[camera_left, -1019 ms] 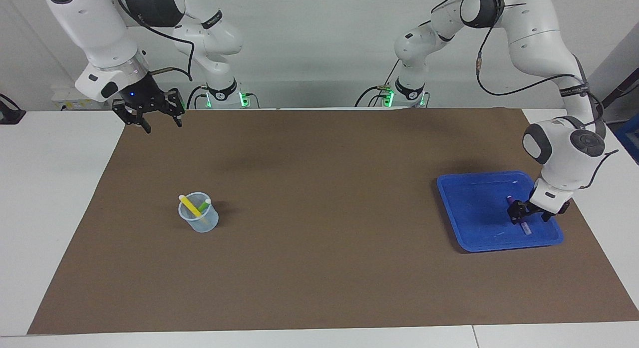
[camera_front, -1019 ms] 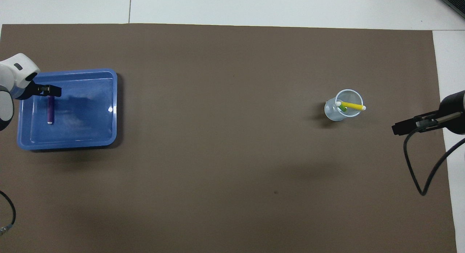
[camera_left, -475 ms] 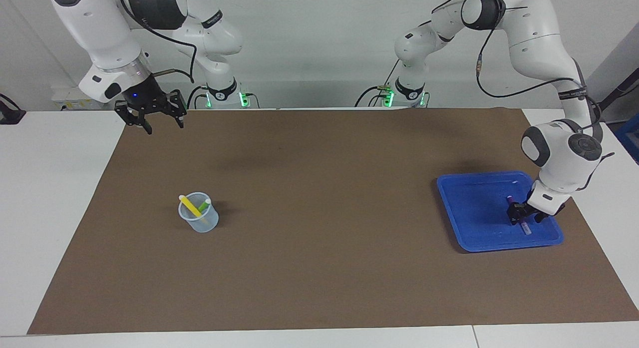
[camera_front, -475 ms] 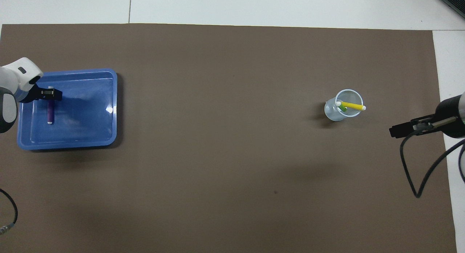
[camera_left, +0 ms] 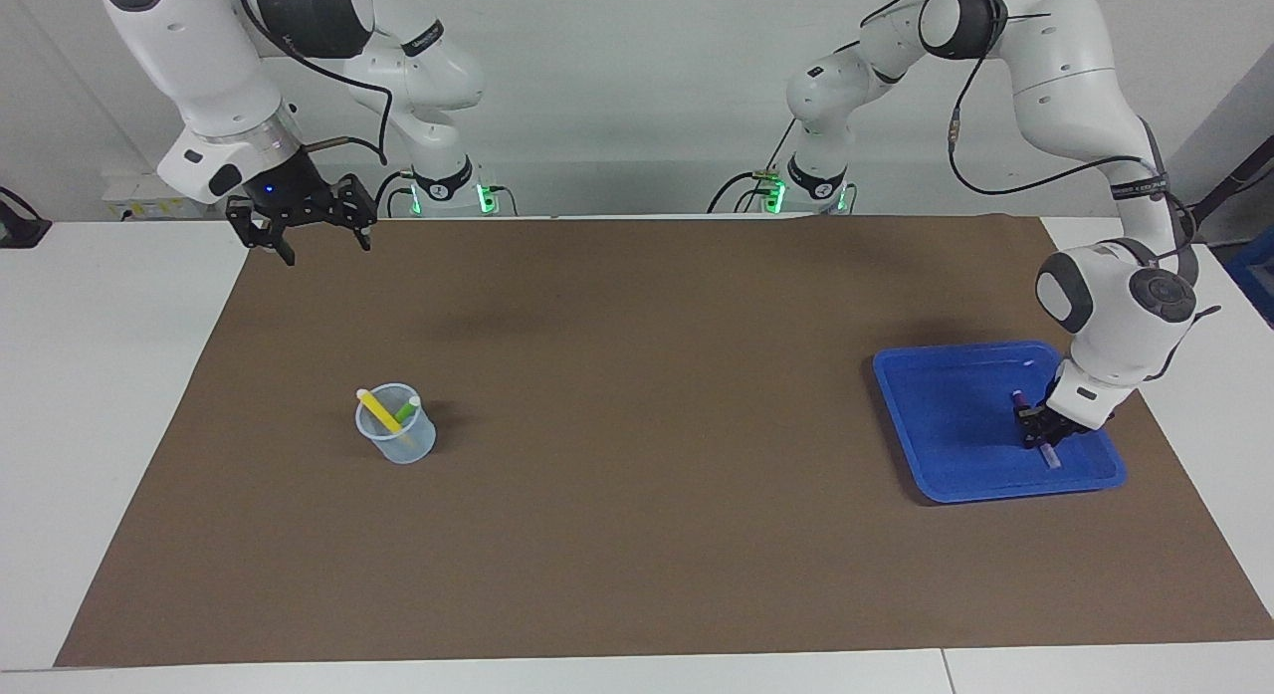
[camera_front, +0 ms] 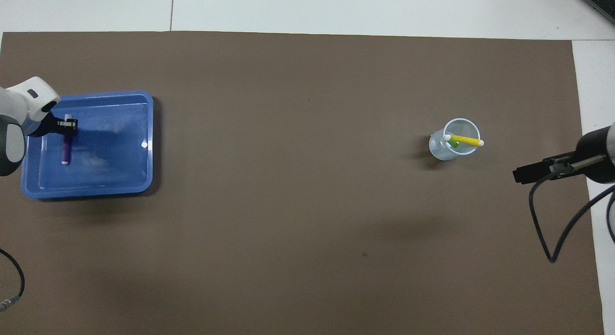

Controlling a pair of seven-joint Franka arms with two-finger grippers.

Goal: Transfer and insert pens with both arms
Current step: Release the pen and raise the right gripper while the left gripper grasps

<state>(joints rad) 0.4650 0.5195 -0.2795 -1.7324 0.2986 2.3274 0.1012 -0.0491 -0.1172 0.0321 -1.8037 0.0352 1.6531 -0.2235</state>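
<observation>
Closing on the purple pen (camera_left: 1019,403) in the tray (camera_left: 946,415), at the left arm's end of the table. Left gripper (camera_left: 1042,435) down inside the tray, fingers drawn narrow around the pen near its pale end. Lying flat on the tray floor, not yet lifted.

Waiting with the right gripper (camera_left: 326,248), fingers spread wide and holding nothing, up in the air over the mat's edge at the right arm's end.

Judging by the cup (camera_left: 398,443), standing well apart from the tray toward the right arm's end: two pens in, one to go. Yellow pen (camera_left: 378,410) and green pen (camera_left: 406,409) both leaning inside, pale ends up.

Next, probably: lift straight up, clear of the tray wall, without dragging the tray along. Then carry toward the middle of the mat and present the pen with a free length for the other arm. Bring the right gripper across, wide, to meet it; clamp before letting go on the left. Finally, tip the pen upright and lower it into the cup beside the two already there, minding not to knock the light cup over.
</observation>
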